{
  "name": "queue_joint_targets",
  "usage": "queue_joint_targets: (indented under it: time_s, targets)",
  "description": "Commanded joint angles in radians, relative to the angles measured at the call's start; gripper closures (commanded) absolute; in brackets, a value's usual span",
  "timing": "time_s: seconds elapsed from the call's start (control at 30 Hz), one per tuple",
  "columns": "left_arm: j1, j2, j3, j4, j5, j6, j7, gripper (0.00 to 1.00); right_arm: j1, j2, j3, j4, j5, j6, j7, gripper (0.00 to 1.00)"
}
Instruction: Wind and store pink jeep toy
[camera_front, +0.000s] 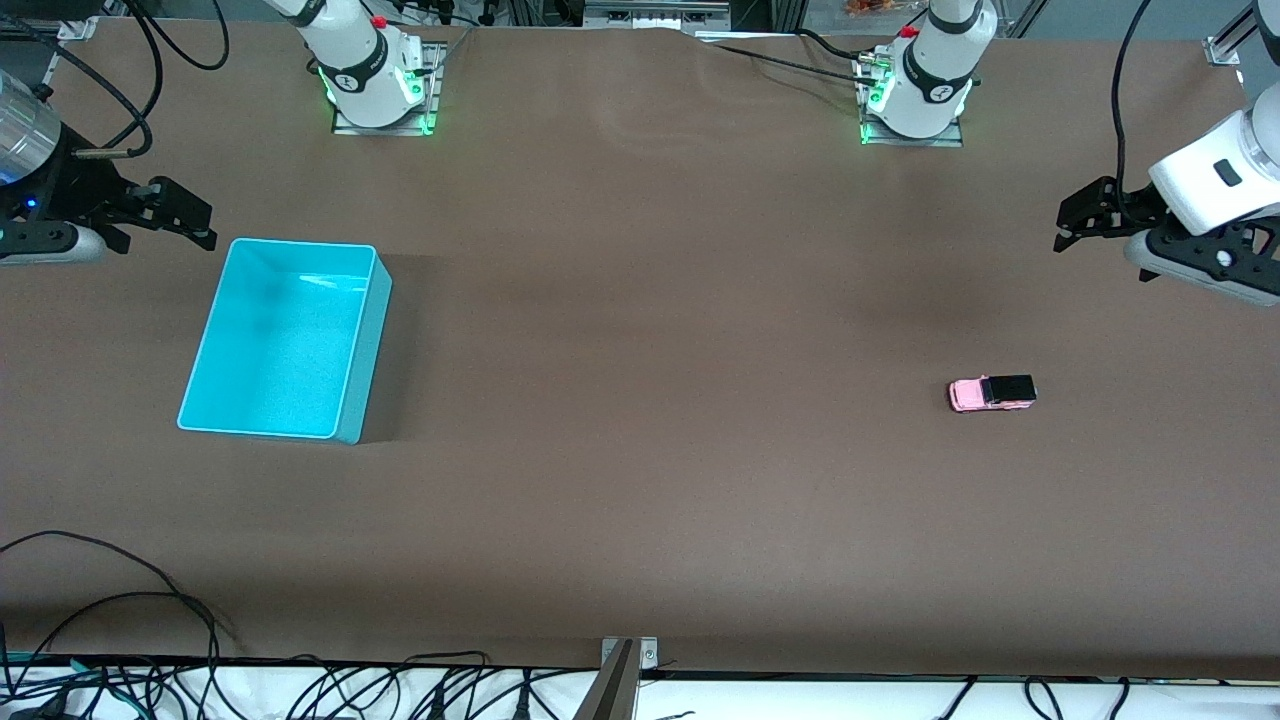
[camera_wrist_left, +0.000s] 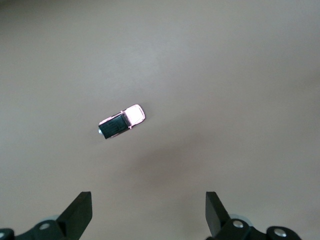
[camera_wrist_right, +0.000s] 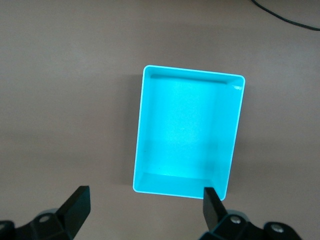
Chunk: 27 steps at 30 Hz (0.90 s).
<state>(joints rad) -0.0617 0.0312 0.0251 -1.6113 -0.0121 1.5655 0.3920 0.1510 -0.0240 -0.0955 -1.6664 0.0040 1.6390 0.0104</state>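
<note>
Brown table (camera_front: 640, 480) w/ cyan bin (camera_front: 285, 340) at right arm's end. Right gripper (camera_wrist_right: 145, 210) above table beside bin, jaws spread. Left gripper (camera_wrist_left: 149, 212) same, near pink jeep toy (camera_front: 991, 393) on table, left arm's end.

A wide counter (camera_front: 640, 480) covered in plain brown cloth carries two things. A rectangular cyan plastic bin (camera_front: 366, 352) sits at the frame's left. A tiny pale-pink toy jeep with black rear roof (camera_front: 991, 393) lies at right of centre, well apart from it.

The pink jeep toy (camera_front: 991, 393) has a black roof, the bin (camera_front: 362, 350) is cyan, the table (camera_front: 640, 480) brown.
</note>
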Motion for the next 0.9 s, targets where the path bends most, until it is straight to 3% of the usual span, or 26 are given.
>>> queue_joint_targets:
  time_s: [0.0, 0.4, 0.87]
  targets:
    - [0.006, 0.047, 0.007, 0.039, 0.007, -0.025, 0.194, 0.0, -0.001, -0.001, -0.004, 0.02, 0.021, -0.021, 0.0, 0.0]
    - [0.005, 0.148, 0.006, 0.093, 0.089, -0.012, 0.459, 0.0, -0.001, -0.001, -0.004, 0.02, 0.021, -0.021, 0.0, 0.0]
    - [0.056, 0.265, 0.006, 0.03, 0.09, 0.232, 0.807, 0.0, -0.005, 0.004, -0.004, 0.022, 0.014, -0.019, -0.012, 0.0]
